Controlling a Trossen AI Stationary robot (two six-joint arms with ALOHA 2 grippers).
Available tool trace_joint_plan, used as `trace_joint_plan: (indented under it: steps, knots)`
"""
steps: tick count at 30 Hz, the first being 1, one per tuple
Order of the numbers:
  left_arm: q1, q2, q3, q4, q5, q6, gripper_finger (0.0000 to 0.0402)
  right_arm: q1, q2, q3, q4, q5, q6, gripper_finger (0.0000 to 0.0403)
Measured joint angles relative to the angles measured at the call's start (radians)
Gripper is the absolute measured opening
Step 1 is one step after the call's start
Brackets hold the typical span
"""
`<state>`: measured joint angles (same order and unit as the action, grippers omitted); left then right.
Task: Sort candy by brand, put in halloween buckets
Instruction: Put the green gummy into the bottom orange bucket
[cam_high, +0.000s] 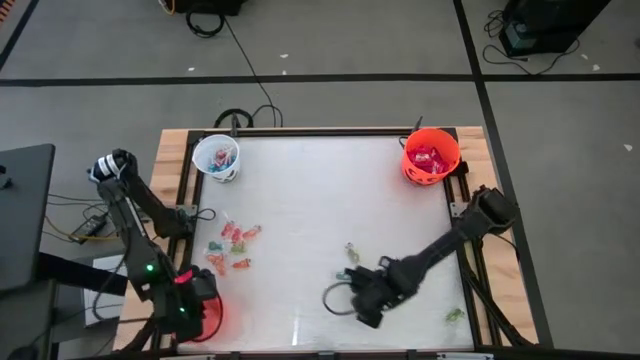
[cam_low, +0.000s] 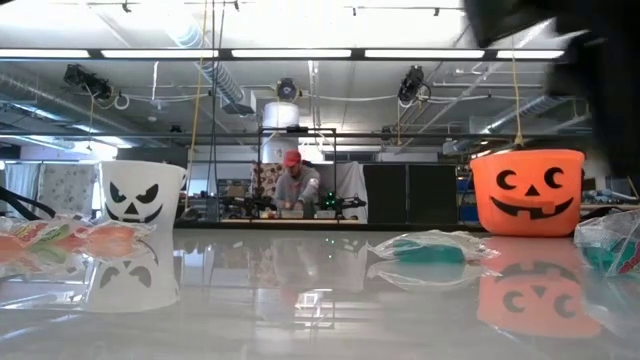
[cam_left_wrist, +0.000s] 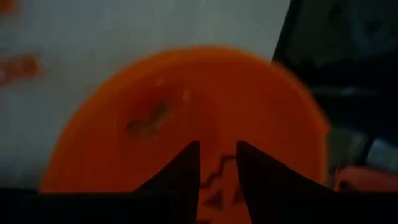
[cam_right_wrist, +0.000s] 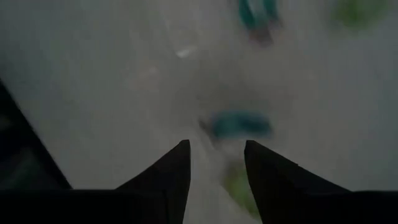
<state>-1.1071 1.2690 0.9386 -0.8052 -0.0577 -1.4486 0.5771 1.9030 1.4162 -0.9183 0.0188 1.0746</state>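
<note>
My left gripper (cam_left_wrist: 217, 149) hangs open over an orange bucket (cam_left_wrist: 186, 118) at the table's near left corner (cam_high: 205, 318); one small piece (cam_left_wrist: 146, 121) lies inside it. My right gripper (cam_right_wrist: 217, 149) is open above the table near the front middle (cam_high: 362, 305), pointing down. A blurred teal-wrapped candy (cam_right_wrist: 239, 124) lies just ahead of its fingertips and a green one (cam_right_wrist: 239, 183) below them. A white bucket (cam_high: 216, 158) stands at the far left and another orange bucket (cam_high: 431, 155) at the far right, both with candy inside. Loose red and green candy (cam_high: 235, 245) lies at the left.
A green piece (cam_high: 352, 250) lies just beyond my right gripper and another (cam_high: 455, 314) near the right front corner. The low view shows a wrapped teal candy (cam_low: 430, 247) mid-table and a person (cam_low: 295, 185) far behind the table. The table's middle (cam_high: 320, 200) is bare.
</note>
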Motion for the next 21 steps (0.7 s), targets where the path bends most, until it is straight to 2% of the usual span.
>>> trace_joint_plan:
  steps: [6,9,13,21]
  knots:
    - [0.002,-0.058,0.000,0.003,-0.158,-0.057,0.0110,0.130,-0.027,0.000,-0.184,-0.016,0.078,0.0165]
    - [0.014,-0.061,0.000,0.054,-0.225,-0.039,0.0110,0.208,-0.027,-0.001,-0.219,-0.044,0.090,0.0165]
    - [0.025,-0.060,0.000,0.127,-0.262,0.018,0.0110,0.320,-0.025,-0.022,-0.237,-0.112,0.100,0.0164]
    - [0.043,-0.060,0.001,0.168,-0.293,0.083,0.0098,0.517,-0.026,-0.022,-0.321,-0.107,0.043,0.0165]
